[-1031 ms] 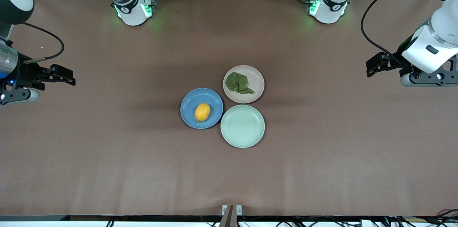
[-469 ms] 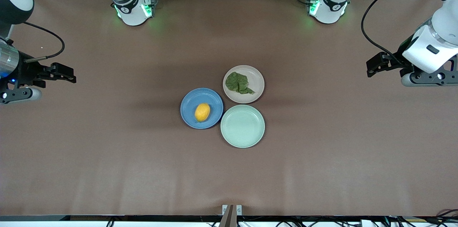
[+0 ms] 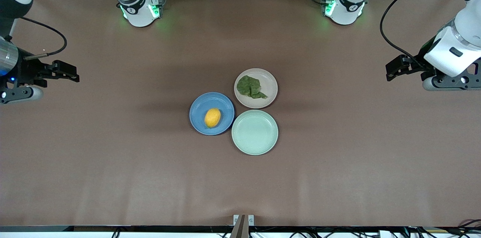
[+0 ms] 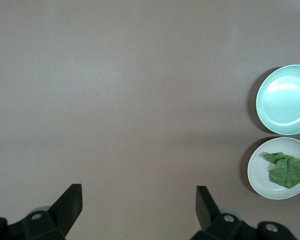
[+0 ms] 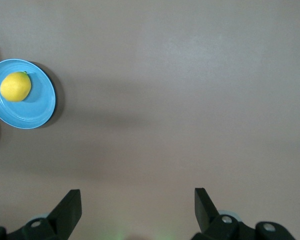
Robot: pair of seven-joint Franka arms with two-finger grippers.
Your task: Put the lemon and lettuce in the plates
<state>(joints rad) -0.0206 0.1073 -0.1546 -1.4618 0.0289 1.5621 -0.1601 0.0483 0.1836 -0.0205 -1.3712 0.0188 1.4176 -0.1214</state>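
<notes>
In the middle of the table (image 3: 338,178), three plates sit bunched together, touching or nearly so. The lemon (image 3: 212,117) lies inside the blue plate (image 3: 199,108), which is the one toward the right arm's end of the table. The lettuce (image 3: 250,87) lies in the beige plate (image 3: 268,82), the plate nearest the edge where the arm bases stand. The mint-green plate (image 3: 254,132) carries nothing and sits closest to the front camera's edge

Judging from how things lie, both placements look done: each item rests fully inside its own plate, with the leaf's narrow tail within the rim, and nothing seems left to move

The right end effector (image 3: 73,73) hangs over bare table near the right arm's end, well apart from the plates; its wrist view shows the fingers spread wide with nothing between them. The left end effector (image 3: 391,73) hangs over bare table near the left arm's end, likewise well apart from the plates, fingers wide apart and holding nothing. Both arms appear to be waiting clear of the work
</notes>
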